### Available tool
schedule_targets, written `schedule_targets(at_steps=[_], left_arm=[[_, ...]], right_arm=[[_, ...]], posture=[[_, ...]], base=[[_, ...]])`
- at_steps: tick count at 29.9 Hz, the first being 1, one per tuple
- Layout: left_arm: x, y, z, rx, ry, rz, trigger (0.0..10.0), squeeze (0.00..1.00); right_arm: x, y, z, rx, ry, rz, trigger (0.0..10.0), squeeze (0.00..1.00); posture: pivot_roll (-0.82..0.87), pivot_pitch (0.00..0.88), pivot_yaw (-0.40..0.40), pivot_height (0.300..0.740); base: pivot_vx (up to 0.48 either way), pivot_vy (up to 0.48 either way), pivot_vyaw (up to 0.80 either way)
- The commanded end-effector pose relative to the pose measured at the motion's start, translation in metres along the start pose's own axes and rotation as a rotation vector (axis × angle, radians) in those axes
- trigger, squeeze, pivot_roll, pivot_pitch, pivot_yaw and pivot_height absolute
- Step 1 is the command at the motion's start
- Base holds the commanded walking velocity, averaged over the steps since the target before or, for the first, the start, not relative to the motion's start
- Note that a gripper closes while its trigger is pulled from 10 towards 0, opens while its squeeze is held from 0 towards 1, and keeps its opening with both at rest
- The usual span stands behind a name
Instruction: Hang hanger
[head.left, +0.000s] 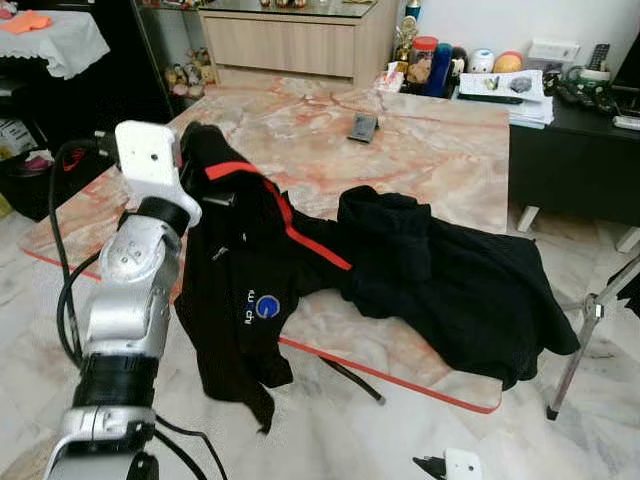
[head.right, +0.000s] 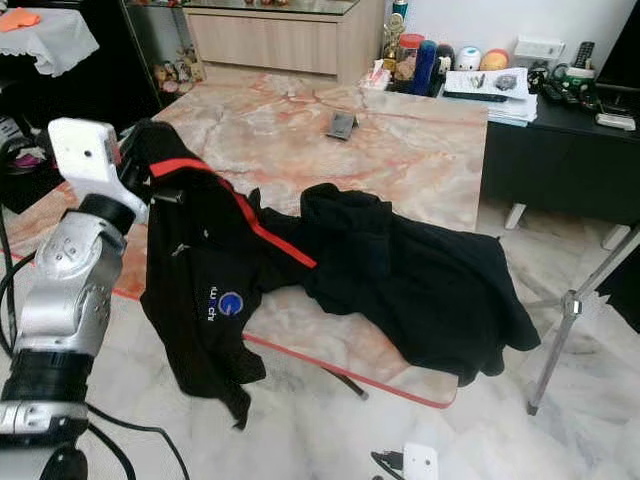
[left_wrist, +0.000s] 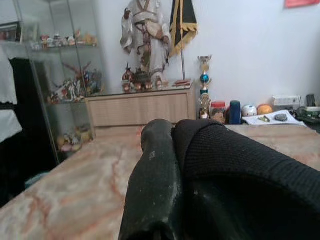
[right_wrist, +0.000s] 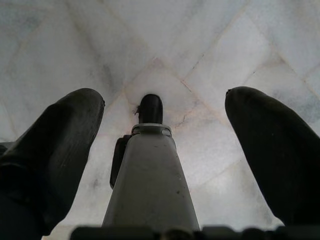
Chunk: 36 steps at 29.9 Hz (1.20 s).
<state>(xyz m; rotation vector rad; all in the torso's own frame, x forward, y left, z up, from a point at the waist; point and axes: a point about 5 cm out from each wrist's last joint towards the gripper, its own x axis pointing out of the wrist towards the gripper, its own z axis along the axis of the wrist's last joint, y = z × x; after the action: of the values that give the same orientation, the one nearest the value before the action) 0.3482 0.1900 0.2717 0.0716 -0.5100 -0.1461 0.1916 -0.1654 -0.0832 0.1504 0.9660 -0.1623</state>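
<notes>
clearly the left gripper (left_wrist: 172, 200) has its two fingers pressed narrow on the collar fabric of the black jacket with the red stripe (head.left: 245, 290), and the cloth hangs down from them over the edge of the marble table (head.left: 430, 150). the hanger itself i cannot make out; it may be inside the jacket, just below the fingers. if this pinch holds only cloth, the jacket can slip out. beyond the fingers the second black garment (head.left: 460, 280) touches the jacket and could be dragged off. the right gripper (right_wrist: 160, 165) hangs above the floor, fingers wide apart, holding nothing.
</notes>
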Motion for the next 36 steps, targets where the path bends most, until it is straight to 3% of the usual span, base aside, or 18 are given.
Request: schedule_targets(at_steps=[1,9,24,36], left_arm=[[-0.002,0.003,0.005,-0.002,-0.015,0.008,10.0,0.0],[-0.008,0.002,0.006,-0.007,-0.002,0.015,10.0,0.0],[-0.002,0.003,0.011,0.014,-0.003,0.004,10.0,0.0],[0.031,-0.004,0.034,0.062,-0.063,-0.083,10.0,0.0]], right_arm=[[-0.001,0.0,-0.007,0.013,0.019,-0.006,10.0,0.0],[-0.001,-0.001,-0.008,0.012,0.019,-0.008,10.0,0.0],[-0.001,0.0,-0.008,0.018,0.021,-0.008,10.0,0.0],[-0.001,0.0,-0.008,0.012,0.026,-0.011,10.0,0.0]], posture=[[0.14,0.106,0.023,0.74],[0.14,0.099,0.025,0.74],[0.14,0.104,0.027,0.74],[0.15,0.106,0.033,0.74]], base=[[0.0,0.0,0.0],[0.222,0.0,0.0],[0.325,0.0,0.0],[0.384,0.0,0.0]])
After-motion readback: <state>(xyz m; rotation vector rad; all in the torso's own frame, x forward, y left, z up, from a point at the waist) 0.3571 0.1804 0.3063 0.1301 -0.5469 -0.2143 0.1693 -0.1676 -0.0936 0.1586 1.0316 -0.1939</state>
